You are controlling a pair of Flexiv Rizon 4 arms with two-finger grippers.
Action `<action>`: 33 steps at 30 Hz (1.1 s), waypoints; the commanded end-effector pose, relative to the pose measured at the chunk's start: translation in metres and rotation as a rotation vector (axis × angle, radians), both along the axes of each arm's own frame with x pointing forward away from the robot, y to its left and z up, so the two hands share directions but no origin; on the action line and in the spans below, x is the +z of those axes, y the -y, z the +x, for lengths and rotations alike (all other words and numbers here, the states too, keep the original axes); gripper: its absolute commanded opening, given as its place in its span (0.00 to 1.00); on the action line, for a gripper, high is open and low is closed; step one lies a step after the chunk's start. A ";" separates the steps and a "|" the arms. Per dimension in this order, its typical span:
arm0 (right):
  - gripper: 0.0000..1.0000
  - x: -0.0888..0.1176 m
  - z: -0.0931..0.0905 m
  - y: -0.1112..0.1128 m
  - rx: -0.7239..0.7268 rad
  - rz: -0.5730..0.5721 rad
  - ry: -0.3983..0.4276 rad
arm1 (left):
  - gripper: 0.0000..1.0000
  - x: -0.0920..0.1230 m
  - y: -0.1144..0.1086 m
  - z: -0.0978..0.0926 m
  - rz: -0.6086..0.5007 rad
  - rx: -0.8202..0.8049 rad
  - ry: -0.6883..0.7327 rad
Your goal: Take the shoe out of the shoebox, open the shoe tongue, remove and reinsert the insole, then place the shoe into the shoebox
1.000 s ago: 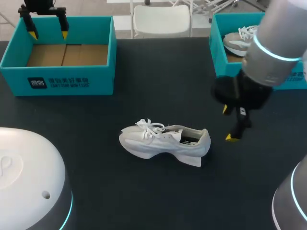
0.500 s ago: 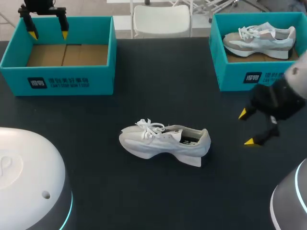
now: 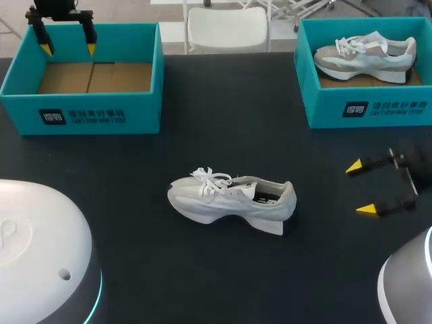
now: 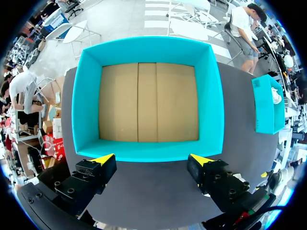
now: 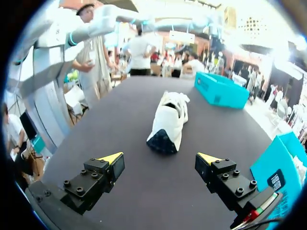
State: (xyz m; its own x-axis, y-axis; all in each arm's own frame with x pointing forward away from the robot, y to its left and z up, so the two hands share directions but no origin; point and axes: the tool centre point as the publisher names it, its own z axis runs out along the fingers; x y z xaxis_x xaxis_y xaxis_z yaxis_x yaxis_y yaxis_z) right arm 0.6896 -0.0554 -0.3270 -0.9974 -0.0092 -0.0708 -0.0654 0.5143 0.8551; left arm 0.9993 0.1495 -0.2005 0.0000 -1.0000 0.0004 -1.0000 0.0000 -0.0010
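**A:** Right fingers (image 3: 356, 167), state?

**B:** Spread wide, nothing between them. They have pulled back toward the table's right edge. A second ago they hung just beside the heel of the shoe (image 3: 233, 197); now they are well apart from it, tips pointing back at it.

**A:** Did the shoe move with them?

**B:** No. Same spot and pose in all three head frames. It sits on its sole near the middle of the table (image 3: 223, 115), toe to my left, heel to my right. In the right wrist view it lies ahead of the open fingers, heel end nearest.

**A:** Left fingers (image 3: 90, 47)?

**B:** Unchanged. Open, empty, over the back wall of the empty shoebox (image 3: 94, 115) at far left.

**A:** Other box?

**B:** The far-right shoebox (image 3: 368, 108) holds a second shoe (image 3: 364, 54), in plain sight now that the right arm has cleared.

**A:** Reading for the task?

**B:** The shoe is out of a box, so step one looks done. The retreat reads as a release or reset, not a grasp. I cannot tell whether the tongue and insole have been worked. Return to the box not yet done.
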 end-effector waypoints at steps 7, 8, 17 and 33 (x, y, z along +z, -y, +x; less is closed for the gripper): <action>1.00 -0.018 -0.002 0.009 0.007 0.243 0.002 | 1.00 0.000 0.000 0.000 0.000 0.000 0.000; 1.00 -0.018 -0.002 0.009 0.007 0.243 0.002 | 1.00 0.000 0.000 0.000 0.000 0.000 0.000; 1.00 -0.018 -0.002 0.009 0.007 0.243 0.002 | 1.00 0.000 0.000 0.000 0.000 0.000 0.000; 1.00 -0.060 0.013 0.016 -0.030 0.136 0.083 | 1.00 0.000 0.000 0.000 0.000 0.000 0.000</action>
